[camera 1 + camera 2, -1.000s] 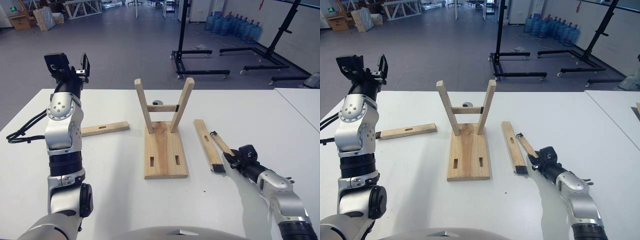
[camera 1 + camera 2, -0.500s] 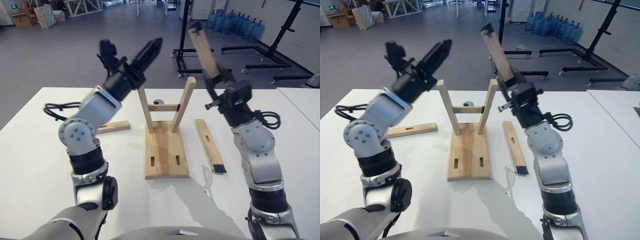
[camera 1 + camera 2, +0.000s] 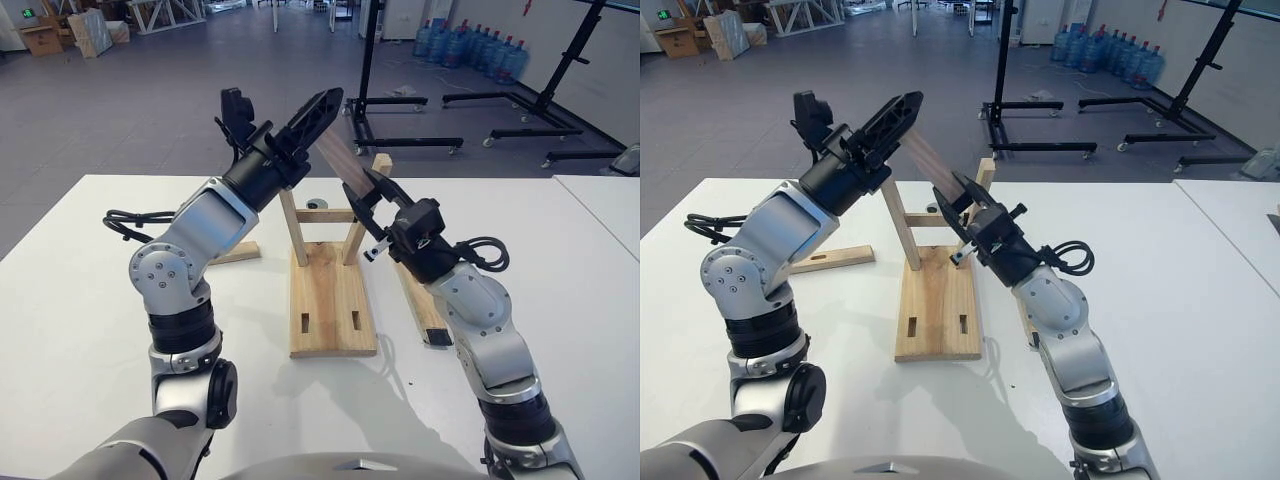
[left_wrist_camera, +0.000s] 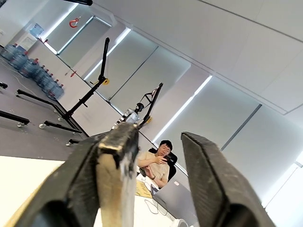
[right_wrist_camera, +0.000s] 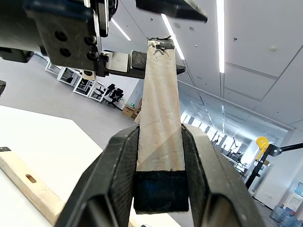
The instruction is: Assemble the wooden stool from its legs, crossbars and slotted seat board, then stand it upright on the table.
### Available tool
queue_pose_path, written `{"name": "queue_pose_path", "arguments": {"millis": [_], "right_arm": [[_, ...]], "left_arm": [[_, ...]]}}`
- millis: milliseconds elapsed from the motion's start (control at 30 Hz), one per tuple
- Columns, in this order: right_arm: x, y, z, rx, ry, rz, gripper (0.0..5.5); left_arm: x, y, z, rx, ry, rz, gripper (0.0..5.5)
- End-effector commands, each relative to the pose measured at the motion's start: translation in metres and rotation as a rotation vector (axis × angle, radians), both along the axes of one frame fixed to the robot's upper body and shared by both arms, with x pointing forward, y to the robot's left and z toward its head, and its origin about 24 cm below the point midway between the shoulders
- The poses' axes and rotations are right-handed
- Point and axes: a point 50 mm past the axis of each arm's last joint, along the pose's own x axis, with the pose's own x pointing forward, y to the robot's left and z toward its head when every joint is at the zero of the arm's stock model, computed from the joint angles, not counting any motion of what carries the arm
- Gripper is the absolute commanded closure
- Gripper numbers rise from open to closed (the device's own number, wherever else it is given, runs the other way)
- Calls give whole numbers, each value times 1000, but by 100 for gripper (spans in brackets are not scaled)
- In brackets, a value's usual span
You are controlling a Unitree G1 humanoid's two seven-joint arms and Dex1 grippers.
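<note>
Crossbar (image 3: 340, 165) sits clamped in right gripper (image 5: 160, 142), tip between left gripper's (image 4: 146, 138) spread fingers (image 4: 203, 179).

Left hand (image 4: 147, 140) agape — right hand (image 5: 158, 142) clamped

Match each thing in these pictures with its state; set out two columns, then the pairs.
1 seat board
2 gripped crossbar, in the right tool
3 loose leg
4 left tool

a tilted in the air
b open around a crossbar's upper end
c flat on the table, two upright legs in it
d lying flat at the left side

Pairs: 1-c, 2-a, 3-d, 4-b
</note>
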Motion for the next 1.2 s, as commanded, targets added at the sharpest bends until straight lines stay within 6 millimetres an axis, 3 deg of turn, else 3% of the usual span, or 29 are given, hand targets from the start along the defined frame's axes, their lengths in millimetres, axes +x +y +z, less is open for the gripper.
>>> {"name": "queue_pose_path", "arguments": {"millis": [33, 267, 467, 600, 667, 733, 800, 867, 900, 933, 1000, 1067, 1133, 1200], "right_arm": [[-2, 0, -3, -6, 19, 3, 420], [-1, 1, -3, 19, 31, 2, 420], [-1, 0, -6, 90, 103, 19, 420], [-3, 1, -5, 134, 153, 60, 324], [-3, 0, -5, 159, 170, 64, 316], [-1, -2, -6, 167, 181, 48, 316], [1, -8, -9, 169, 191, 6, 316], [2, -18, -11, 184, 199, -53, 316], [3, -22, -11, 190, 200, -73, 316], [3, -26, -12, 196, 200, -99, 316], [3, -30, -13, 196, 200, -132, 316], [4, -32, -14, 195, 203, -148, 316], [5, -31, -16, 192, 208, -148, 316], [5, -31, -17, 184, 212, -149, 316]], "left_arm": [[-3, -1, 7, 14, -42, -5, 372], [-1, 0, 3, 38, -40, 8, 475], [-2, 3, 3, 35, -55, 5, 494], [0, 6, 5, 27, -76, 30, 511], [4, 14, 14, 10, -110, 78, 511], [9, 32, 35, -4, -190, 179, 511], [12, 68, 68, -26, -299, 353, 511], [21, 124, 91, 79, -390, 661, 511], [26, 145, 92, 184, -408, 792, 511], [41, 162, 78, 372, -388, 919, 511], [72, 181, 18, 758, -278, 1007, 511], [92, 186, -59, 907, -90, 931, 511], [95, 188, -121, 987, 75, 882, 511], [89, 189, -165, 1058, 198, 842, 511]]}}
